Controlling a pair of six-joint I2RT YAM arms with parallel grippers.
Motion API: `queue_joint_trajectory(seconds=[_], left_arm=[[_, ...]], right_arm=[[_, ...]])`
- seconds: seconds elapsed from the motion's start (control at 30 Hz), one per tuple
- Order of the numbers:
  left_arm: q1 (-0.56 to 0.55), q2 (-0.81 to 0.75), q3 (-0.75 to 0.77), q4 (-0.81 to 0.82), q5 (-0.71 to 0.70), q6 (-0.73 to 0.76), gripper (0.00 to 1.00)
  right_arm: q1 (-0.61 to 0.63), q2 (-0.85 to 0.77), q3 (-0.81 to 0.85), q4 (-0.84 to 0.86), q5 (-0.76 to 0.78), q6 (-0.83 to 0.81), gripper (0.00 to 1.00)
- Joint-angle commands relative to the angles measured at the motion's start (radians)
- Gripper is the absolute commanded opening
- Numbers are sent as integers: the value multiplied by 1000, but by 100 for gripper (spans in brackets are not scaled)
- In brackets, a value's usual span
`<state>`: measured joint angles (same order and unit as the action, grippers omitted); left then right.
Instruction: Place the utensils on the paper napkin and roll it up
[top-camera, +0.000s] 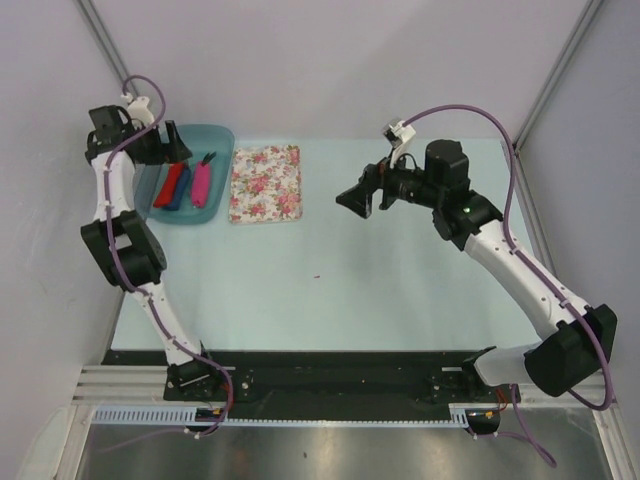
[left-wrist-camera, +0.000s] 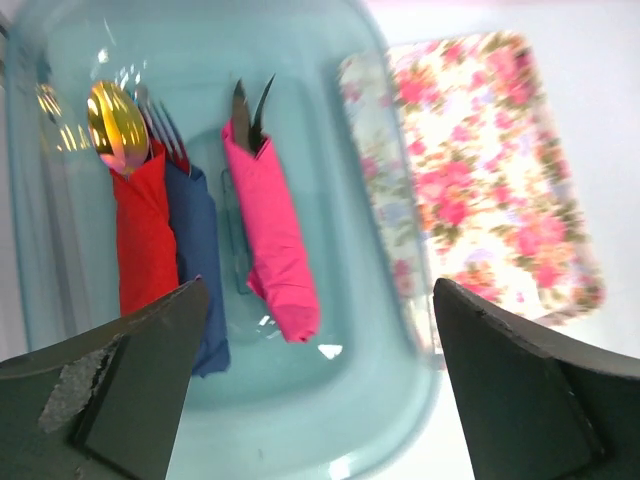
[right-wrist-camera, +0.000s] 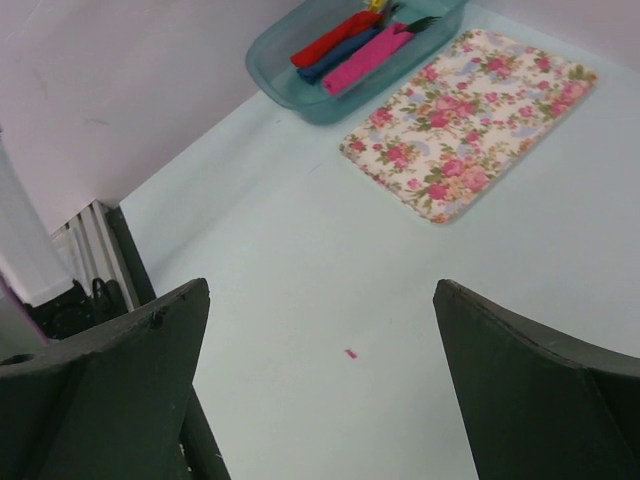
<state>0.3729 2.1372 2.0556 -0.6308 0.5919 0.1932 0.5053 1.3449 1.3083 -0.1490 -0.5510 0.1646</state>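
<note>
Pink napkin (left-wrist-camera: 272, 240) is rolled up and lying in the teal bin (left-wrist-camera: 330, 425) at the far left of the table (top-camera: 330, 270). Dark utensils (left-wrist-camera: 250, 108) poke out of the roll's far end, tips only; the rest is wrapped.

Also in the bin:
- red roll (left-wrist-camera: 143, 240) on the left, with a gold spoon (left-wrist-camera: 115, 125) sticking out
- blue roll (left-wrist-camera: 200, 255) touching the red one, with silvery tines showing at its far end
- the pink roll is rightmost, with a narrow gap to blue

Floral cloth (left-wrist-camera: 490, 170) lies flat on the table just right of the bin, nothing on it.

Left gripper (left-wrist-camera: 315, 330) hangs over the bin, jaws wide apart, holding nothing and touching no roll.

Right gripper (right-wrist-camera: 320, 300) is in the air over the table, right of the cloth and well apart from it. It points left, jaws spread and empty. There's a small pink speck (right-wrist-camera: 350, 353) on the table below it.
</note>
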Motion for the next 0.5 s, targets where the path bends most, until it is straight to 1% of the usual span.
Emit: queue_joint_trajectory(seconds=[0.0, 0.1, 0.13, 0.17, 0.2, 0.23, 0.27, 0.33, 0.37, 0.43, 0.47], left_arm=[[-60, -180, -20, -47, -3, -72, 100], [-139, -266, -37, -95, -61, -95, 100], [-164, -316, -49, -108, -110, -103, 100], [-219, -341, -78, -112, -133, -110, 100], [-247, -365, -100, -110, -162, -129, 100], [-273, -426, -126, -98, -208, -142, 100], [-326, -451, -187, -89, -234, -156, 100], [-367, -512, -259, -57, -301, -187, 100], [-444, -564, -331, -47, -317, -187, 100], [-505, -614, -412, -18, -371, -213, 100], [-561, -658, -499, -7, -415, -210, 99]], right_arm=[[-77, -44, -21, -4, -20, 3, 100], [-138, -52, -43, -23, -24, -10, 100], [-155, -53, -62, -27, -26, -11, 100], [-172, -58, -70, -29, -29, -13, 100], [-204, -61, -82, -30, -32, -20, 100], [-218, -62, -93, -35, -32, -22, 100], [-232, -66, -119, -37, -32, -25, 100], [-277, -72, -144, -49, -29, -33, 100], [-290, -75, -176, -50, -30, -34, 100], [-330, -82, -211, -58, -23, -36, 100], [-341, -87, -227, -60, -23, -34, 100]])
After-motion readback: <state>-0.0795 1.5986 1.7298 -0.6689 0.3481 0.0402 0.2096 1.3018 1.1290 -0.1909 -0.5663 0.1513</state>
